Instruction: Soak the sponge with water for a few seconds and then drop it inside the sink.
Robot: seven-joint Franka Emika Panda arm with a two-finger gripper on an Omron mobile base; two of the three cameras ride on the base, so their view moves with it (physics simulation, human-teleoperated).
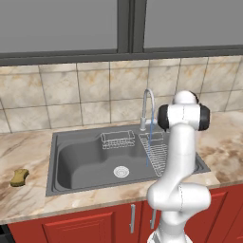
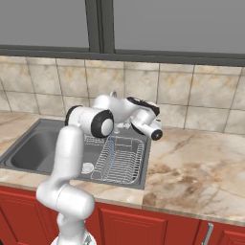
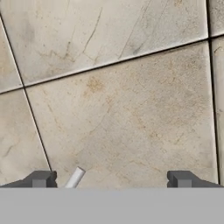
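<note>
Sponge (image 1: 19,177) sits on the counter (image 1: 28,147) left of the sink (image 1: 85,161), close to the basin rim but not touching it — nowhere near the jaws, which are up by the faucet (image 1: 148,108) at the back wall. Water (image 1: 149,144) already runs: thin pale-blue stream from the spout down onto the wire dish rack (image 1: 159,152) in the basin's right part. A small wire basket (image 1: 117,139) hangs at the back wall of the sink; drain (image 1: 121,171) is bare.

Progress, judging from this: tap on, that's all that's done. Sponge not picked up, not soaked, not dropped — pretty much the whole job left. Next the arm prob. has to swing well left and down to reach it.

Gripper (image 3: 111,179): jaws stand wide apart, nothing btwn them, nothing held. Hand view looks straight at the tiled backsplash (image 3: 122,109), w/ a short pale rod-like bit (image 3: 74,178) just inside the left fingertip (image 3: 40,178) — maybe the faucet handle, can't tell; contact w/ it unclear.
</note>
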